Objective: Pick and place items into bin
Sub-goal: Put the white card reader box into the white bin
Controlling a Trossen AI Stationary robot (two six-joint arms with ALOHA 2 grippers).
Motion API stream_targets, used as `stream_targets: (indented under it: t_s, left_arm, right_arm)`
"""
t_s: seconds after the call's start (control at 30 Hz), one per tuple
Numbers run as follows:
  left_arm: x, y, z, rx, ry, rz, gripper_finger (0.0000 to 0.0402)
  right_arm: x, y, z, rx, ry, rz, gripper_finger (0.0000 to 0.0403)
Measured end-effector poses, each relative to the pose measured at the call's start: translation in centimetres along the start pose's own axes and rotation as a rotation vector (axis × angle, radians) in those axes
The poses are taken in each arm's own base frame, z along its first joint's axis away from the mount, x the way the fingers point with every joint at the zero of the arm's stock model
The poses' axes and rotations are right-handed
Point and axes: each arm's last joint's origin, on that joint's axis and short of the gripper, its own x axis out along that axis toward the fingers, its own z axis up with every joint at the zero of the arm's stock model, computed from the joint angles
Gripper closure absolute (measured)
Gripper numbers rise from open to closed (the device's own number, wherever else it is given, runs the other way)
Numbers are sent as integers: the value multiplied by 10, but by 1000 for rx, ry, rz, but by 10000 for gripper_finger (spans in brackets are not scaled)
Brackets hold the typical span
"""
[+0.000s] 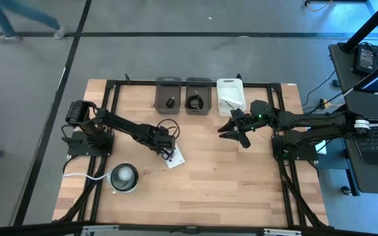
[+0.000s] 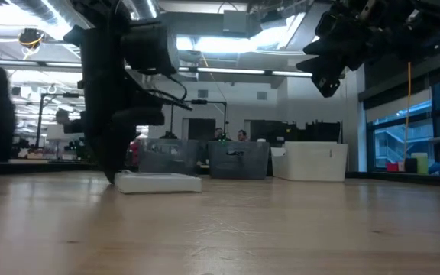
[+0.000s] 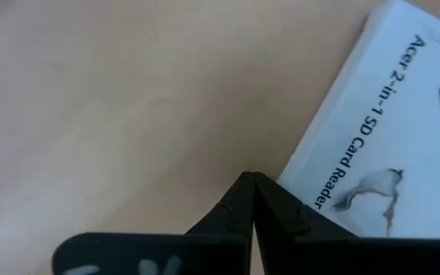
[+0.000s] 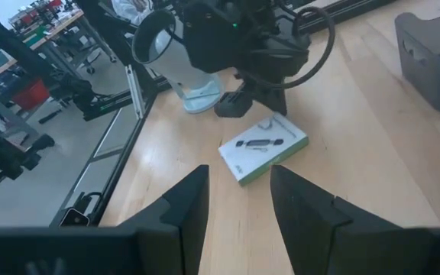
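Left hand (image 1: 167, 152), fingers closed, is moving beside SD card reader box (image 1: 174, 158); reopening needed before pickup.

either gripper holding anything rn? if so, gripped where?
Nothing held. Left gripper is shut, fingertips together at the white packet's edge, not around it. Right gripper is open and empty, raised above the table.
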Motion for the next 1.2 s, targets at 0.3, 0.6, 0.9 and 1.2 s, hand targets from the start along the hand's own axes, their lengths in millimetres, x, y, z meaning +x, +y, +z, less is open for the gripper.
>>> stream_targets:
  t_s: [0.3,0.6,0.9,1.2]
  left_arm:
    - [-5,-23,-3,7,-96,-174,398]
    - [-9,-37,-3,8,-158,-282,398]
    - [-16,-52,-3,101,-175,-463,398]
    - [-22,-64,-11,357,-265,-525,398]
  right_arm:
    - [0,0,0,-1,0,0,257]
    - [0,0,0,-1,0,0,257]
    - [0,0,0,-1,0,0,257]
    - [0,0,0,-2,0,0,257]
